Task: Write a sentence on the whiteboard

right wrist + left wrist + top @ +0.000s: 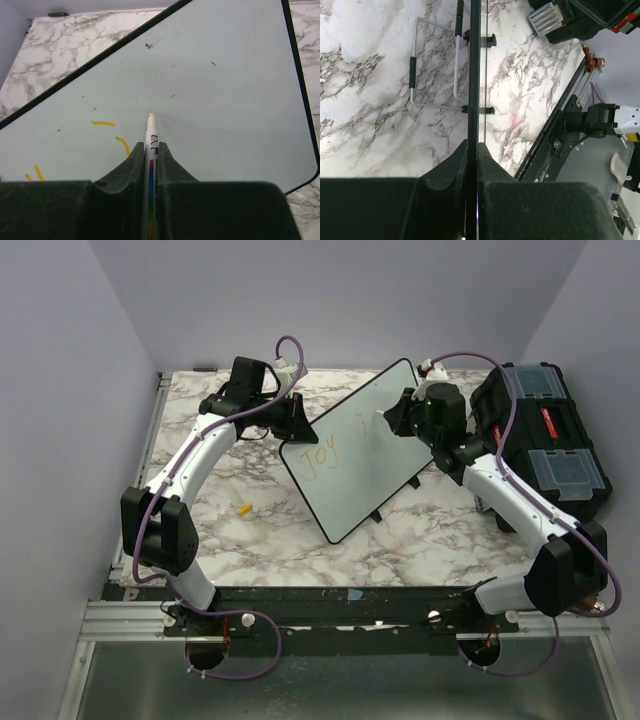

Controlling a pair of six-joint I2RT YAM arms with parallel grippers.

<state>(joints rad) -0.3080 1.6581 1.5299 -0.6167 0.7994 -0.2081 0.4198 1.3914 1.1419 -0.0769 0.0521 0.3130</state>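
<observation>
The whiteboard [360, 455] is propped up at a tilt in the middle of the marble table. My left gripper [296, 420] is shut on its left rim. In the left wrist view the board's black rim [474, 75] runs edge-on between the shut left gripper [474, 148]. Of the sentence, yellow-orange "JOY" [322, 458] and a few strokes to its right [103, 123] show. My right gripper [151, 147] is shut on a white marker [151, 135]. The marker's tip sits at the board's surface [225, 75], right of the strokes. In the top view the right gripper [397, 420] is at the board's upper middle.
A black toolbox [545, 440] with clear lids stands at the right, behind my right arm. A small yellow cap [245, 508] lies on the table left of the board. The board's wire stand [435, 65] and black feet [480, 39] rest on the marble.
</observation>
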